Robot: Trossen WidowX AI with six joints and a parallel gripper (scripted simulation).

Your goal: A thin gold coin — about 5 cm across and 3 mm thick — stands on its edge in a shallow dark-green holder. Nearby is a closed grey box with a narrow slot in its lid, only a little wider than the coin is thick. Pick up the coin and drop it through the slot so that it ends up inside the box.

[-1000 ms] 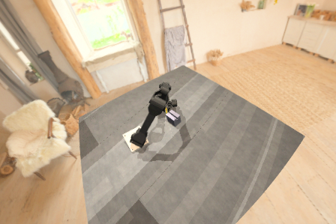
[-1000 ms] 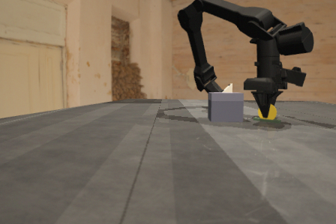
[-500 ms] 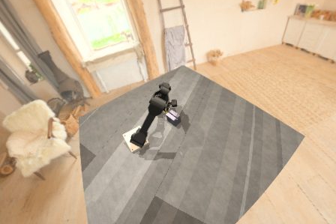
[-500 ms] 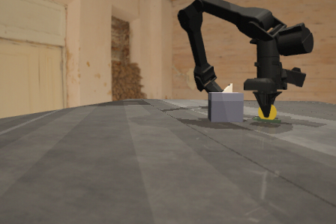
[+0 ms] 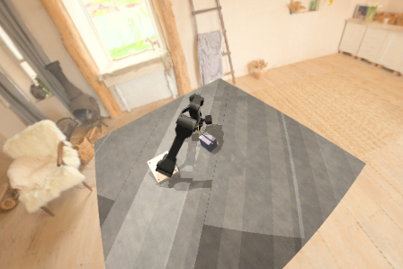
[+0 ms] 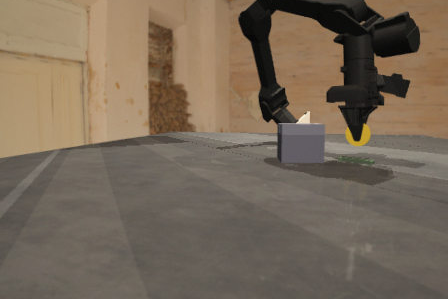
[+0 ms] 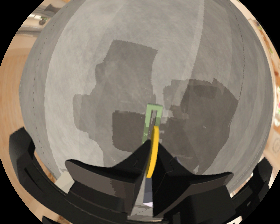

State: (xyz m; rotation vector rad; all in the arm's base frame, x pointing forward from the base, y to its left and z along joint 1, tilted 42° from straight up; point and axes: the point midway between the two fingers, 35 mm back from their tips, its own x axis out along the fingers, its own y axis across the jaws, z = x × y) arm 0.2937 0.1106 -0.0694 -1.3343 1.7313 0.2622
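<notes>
The gold coin (image 6: pixel 365 136) (image 7: pixel 155 145) is upright, clamped between the fingertips of my gripper (image 6: pixel 356 138) (image 7: pixel 151 143), which is shut on it and points straight down. In the exterior view the coin hangs a little above the dark-green holder (image 6: pixel 356 160), with a gap under it. The wrist view shows the holder (image 7: pixel 154 107) empty, just beyond the coin. The closed grey box (image 6: pixel 301 144) (image 5: pixel 208 142) stands beside the holder, left of the gripper in the exterior view. Its slot shows as a thin dark line across the lid in the top view.
The arm's pale base plate (image 5: pixel 156 173) is on the grey table top (image 5: pixel 252 183), at the lower left of the box in the top view. The arm arches from there over to the coin. In the exterior view the base plate's corner shows behind the box.
</notes>
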